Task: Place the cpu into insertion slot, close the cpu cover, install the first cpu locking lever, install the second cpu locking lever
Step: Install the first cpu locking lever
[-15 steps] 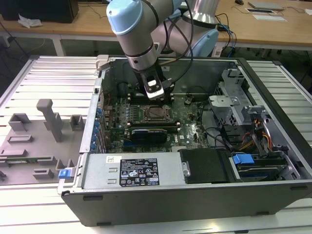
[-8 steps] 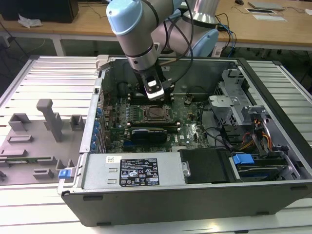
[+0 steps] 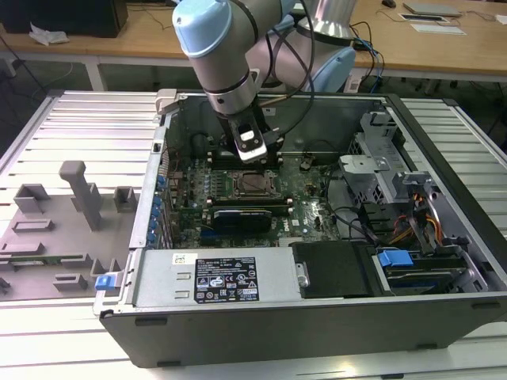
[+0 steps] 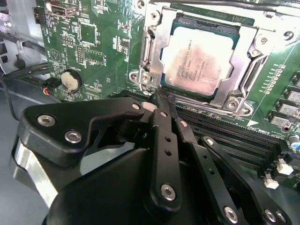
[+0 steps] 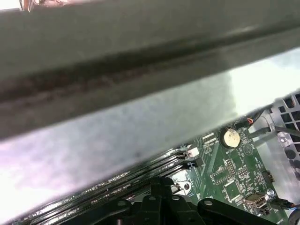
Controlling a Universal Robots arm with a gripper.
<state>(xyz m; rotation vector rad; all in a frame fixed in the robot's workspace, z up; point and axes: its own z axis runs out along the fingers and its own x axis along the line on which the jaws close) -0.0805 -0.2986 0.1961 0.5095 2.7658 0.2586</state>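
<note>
The cpu (image 4: 199,58), with its pale metal top, lies flat in the insertion slot (image 3: 255,184) on the green board. The cpu cover (image 4: 157,37), a silver metal frame, lies down around the chip's edges. My gripper (image 4: 160,101) is shut, its black fingers meeting at a point right at the socket's near corner, beside a thin wire lever (image 4: 141,70) along the frame's side. I see nothing held between the fingers. In the exterior view the gripper (image 3: 252,152) hangs just behind the socket inside the open computer case. In the first wrist view the gripper (image 5: 162,183) is above the memory slots.
Long black memory slots (image 4: 234,136) run beside the socket, under the fingers. A coin battery (image 4: 71,80) sits on the board. The case's back wall (image 3: 277,111) is close behind the arm. A drive cage (image 3: 380,158) and cables fill the exterior view's right. Grey fixtures (image 3: 79,190) stand outside the case.
</note>
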